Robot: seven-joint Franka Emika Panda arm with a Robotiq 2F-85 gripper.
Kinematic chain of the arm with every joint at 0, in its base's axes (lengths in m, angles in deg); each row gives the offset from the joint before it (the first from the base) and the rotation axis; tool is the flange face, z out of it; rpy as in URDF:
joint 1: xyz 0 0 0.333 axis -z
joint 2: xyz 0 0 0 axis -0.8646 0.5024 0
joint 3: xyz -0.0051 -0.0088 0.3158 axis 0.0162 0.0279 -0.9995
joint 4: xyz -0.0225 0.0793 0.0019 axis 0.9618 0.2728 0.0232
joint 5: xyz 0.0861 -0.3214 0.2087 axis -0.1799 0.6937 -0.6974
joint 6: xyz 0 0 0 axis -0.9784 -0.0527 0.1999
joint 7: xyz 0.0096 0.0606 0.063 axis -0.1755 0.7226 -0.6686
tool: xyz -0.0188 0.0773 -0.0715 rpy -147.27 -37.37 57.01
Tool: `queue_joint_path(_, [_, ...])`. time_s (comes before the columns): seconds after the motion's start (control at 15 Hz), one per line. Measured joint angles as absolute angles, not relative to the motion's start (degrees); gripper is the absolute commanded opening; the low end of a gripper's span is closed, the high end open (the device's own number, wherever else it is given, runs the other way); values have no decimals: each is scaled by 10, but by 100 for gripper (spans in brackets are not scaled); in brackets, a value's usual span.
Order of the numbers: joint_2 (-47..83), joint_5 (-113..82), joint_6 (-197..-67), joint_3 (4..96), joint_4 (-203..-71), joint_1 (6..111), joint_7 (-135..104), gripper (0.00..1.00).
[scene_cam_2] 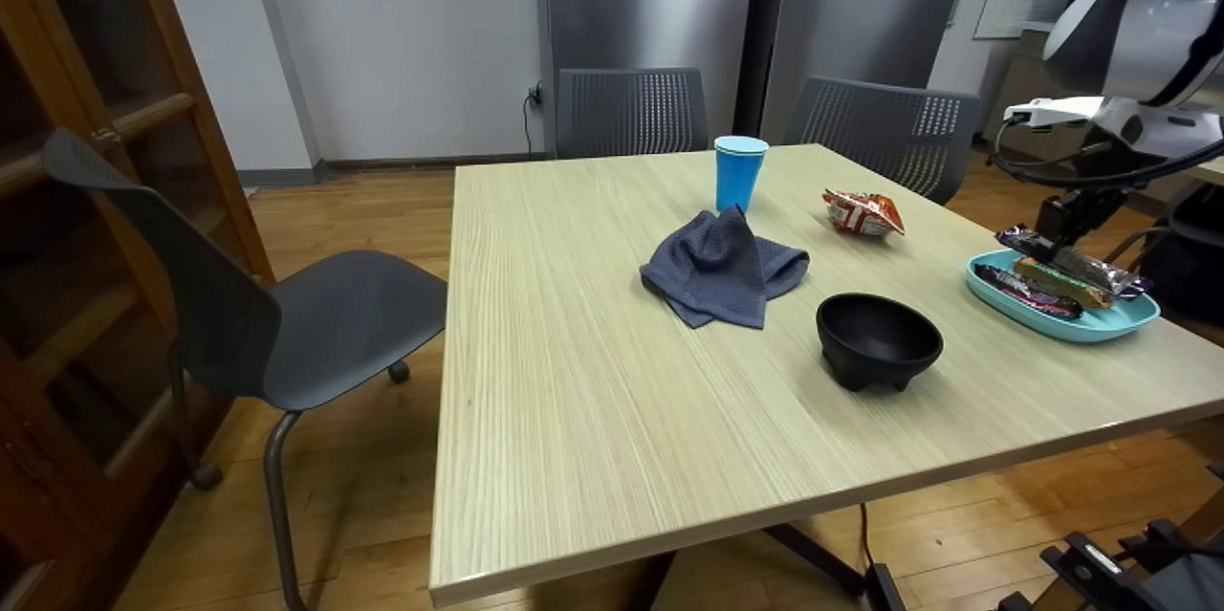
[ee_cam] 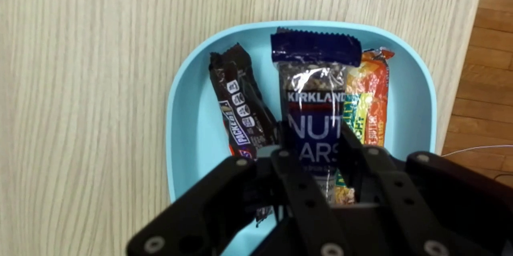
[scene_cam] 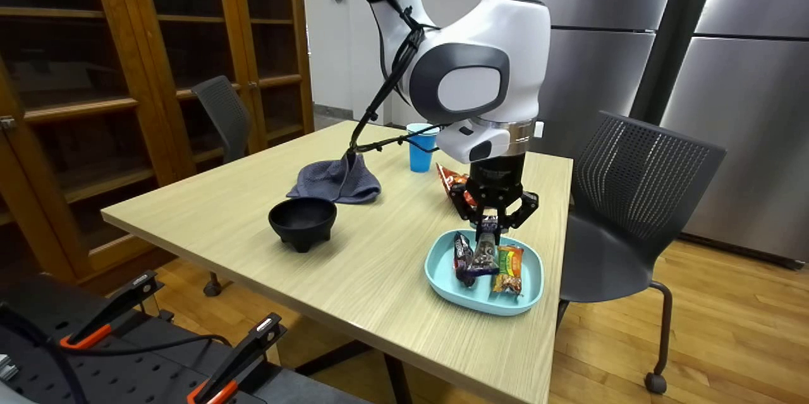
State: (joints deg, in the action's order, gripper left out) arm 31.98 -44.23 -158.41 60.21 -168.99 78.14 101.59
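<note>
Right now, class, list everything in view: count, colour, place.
table: 1, pale, centre
tray: 1, turquoise, on table
dark bar: 1, brown, in tray
bright bar: 1, orange, in tray
nut bar: 1, navy, above tray
bag: 1, red, on table
cup: 1+, blue, on table
cloth: 1, slate, on table
bowl: 1, black, on table
chairs: 3, grey, around table
cabinet: 1, brown, background
fridges: 2, silver, background
clamps: 2+, black, foreground
arm: 1, white, overhead
gripper: 1, black, holding nut bar
</note>
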Motion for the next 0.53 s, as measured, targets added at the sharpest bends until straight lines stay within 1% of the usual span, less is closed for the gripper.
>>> queue_joint_path(0.07, [325,-442,-1584,602,-1685,781,1016,53])
queue_joint_path(0.13, [329,-442,-1584,602,-1681,781,1016,59])
queue_joint_path(0.4, [333,-442,-1586,602,-1672,781,1015,89])
queue_joint_path(0.47, [333,-442,-1588,602,-1671,779,1014,95])
queue_joint_path(0.53, [332,-442,-1588,600,-1671,779,1013,100])
